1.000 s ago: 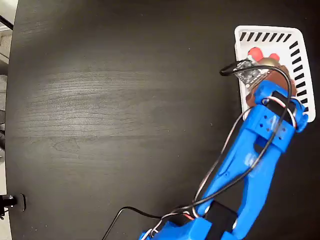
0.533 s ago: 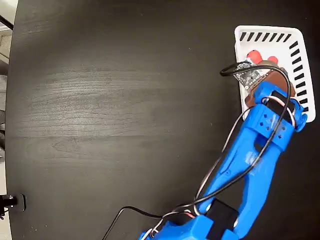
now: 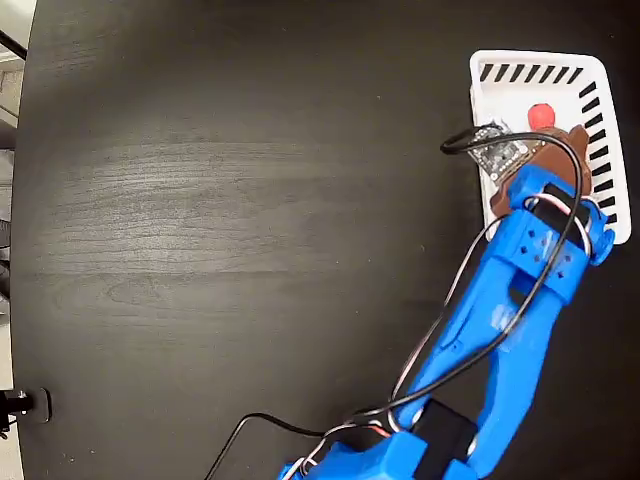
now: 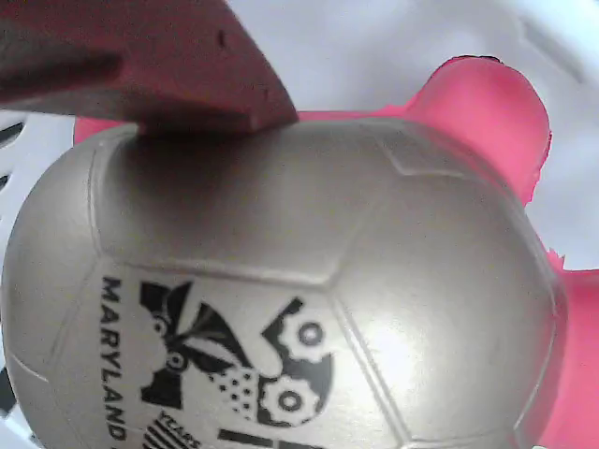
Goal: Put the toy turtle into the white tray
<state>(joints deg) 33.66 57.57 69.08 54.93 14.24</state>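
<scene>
**Turtle held low inside the tray**

The toy turtle [image 4: 281, 281] sits inside the white tray [image 3: 590, 70], one brown finger [image 4: 159, 65] of the gripper [image 3: 535, 150] pressed on its shell; whether the jaws have loosened cannot be told. The smooth, glossy shell looks light and likely slippery, best pinched across its narrow sides. In the fixed view its red head [image 3: 541, 115] points toward the tray's far slotted wall, long axis following.
</scene>
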